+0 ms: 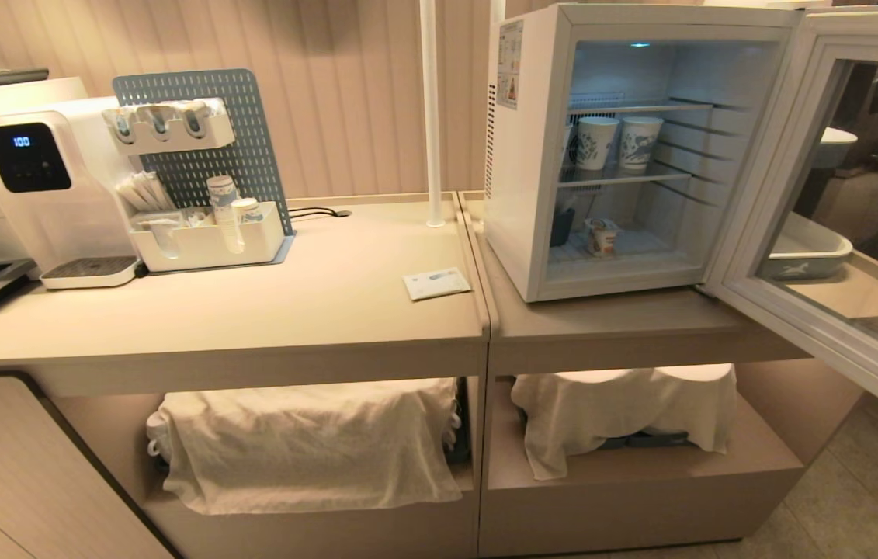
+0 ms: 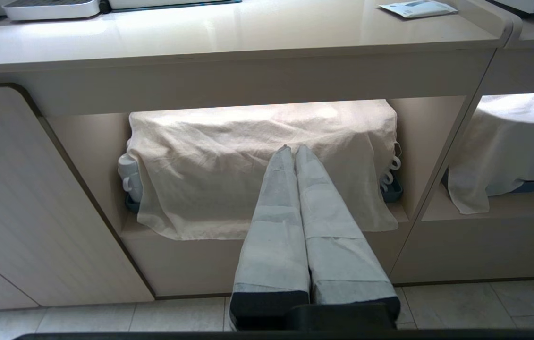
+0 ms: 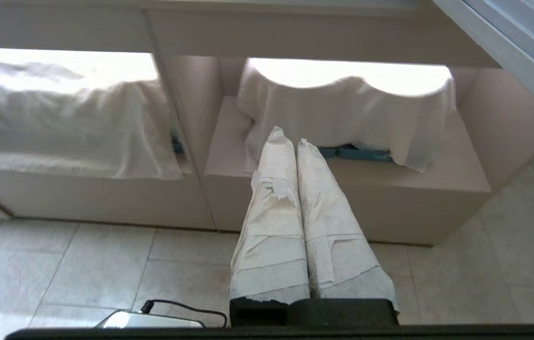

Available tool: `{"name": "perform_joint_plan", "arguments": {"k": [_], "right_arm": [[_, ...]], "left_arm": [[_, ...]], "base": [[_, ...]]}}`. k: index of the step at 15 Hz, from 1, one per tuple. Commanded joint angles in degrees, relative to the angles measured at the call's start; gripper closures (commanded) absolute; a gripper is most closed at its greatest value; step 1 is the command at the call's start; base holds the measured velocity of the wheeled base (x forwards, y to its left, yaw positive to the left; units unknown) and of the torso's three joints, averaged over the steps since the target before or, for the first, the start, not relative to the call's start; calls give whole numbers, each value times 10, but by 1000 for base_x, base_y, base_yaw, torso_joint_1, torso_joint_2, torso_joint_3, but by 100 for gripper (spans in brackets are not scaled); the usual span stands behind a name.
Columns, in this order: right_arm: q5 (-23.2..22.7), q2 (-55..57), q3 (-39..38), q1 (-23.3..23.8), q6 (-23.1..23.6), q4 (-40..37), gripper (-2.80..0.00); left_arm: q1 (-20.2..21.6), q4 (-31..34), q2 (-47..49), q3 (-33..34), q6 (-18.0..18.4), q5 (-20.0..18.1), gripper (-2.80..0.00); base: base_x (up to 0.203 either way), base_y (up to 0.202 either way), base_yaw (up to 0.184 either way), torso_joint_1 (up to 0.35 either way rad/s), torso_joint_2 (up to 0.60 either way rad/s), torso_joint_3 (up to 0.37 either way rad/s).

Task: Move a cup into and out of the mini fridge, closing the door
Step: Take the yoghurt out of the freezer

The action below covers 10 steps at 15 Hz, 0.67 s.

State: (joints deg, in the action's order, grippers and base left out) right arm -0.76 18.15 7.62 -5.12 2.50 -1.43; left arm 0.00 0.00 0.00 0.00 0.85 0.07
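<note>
The white mini fridge [image 1: 525, 155] stands on the right counter with its glass door [image 1: 834, 217] swung wide open to the right. The small squat cup [image 1: 602, 235] sits on the fridge's bottom shelf. Neither arm shows in the head view. My left gripper [image 2: 292, 148] is shut and empty, low in front of the cloth-covered shelf under the left counter. My right gripper [image 3: 290, 134] is shut and empty too, low before the shelf under the fridge, well below the cup.
Two taller patterned paper cups [image 1: 617, 142] stand on the fridge's middle shelf. A water dispenser [image 1: 43, 186] and a pegboard organiser [image 1: 206, 178] are at the left. A packet [image 1: 436, 282] lies on the counter. Cloths [image 1: 307, 442] cover the lower shelves. A cable [image 3: 186, 309] lies on the floor tiles.
</note>
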Motion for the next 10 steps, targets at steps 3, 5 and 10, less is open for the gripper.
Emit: {"name": "perform_joint_plan", "arguments": {"k": [3, 5, 10], "right_arm": [[10, -15, -60, -1, 0, 15, 0], [0, -15, -64, -1, 7, 0, 0], [0, -16, -82, -1, 16, 25, 0]], "left_arm": [[0, 0, 0, 0, -1, 0, 0], [0, 0, 0, 0, 0, 0, 0], [0, 0, 1, 0, 0, 0, 0]], "base": [[0, 0, 0, 0, 0, 0], [0, 0, 0, 0, 0, 0], [0, 0, 0, 0, 0, 0]]}}
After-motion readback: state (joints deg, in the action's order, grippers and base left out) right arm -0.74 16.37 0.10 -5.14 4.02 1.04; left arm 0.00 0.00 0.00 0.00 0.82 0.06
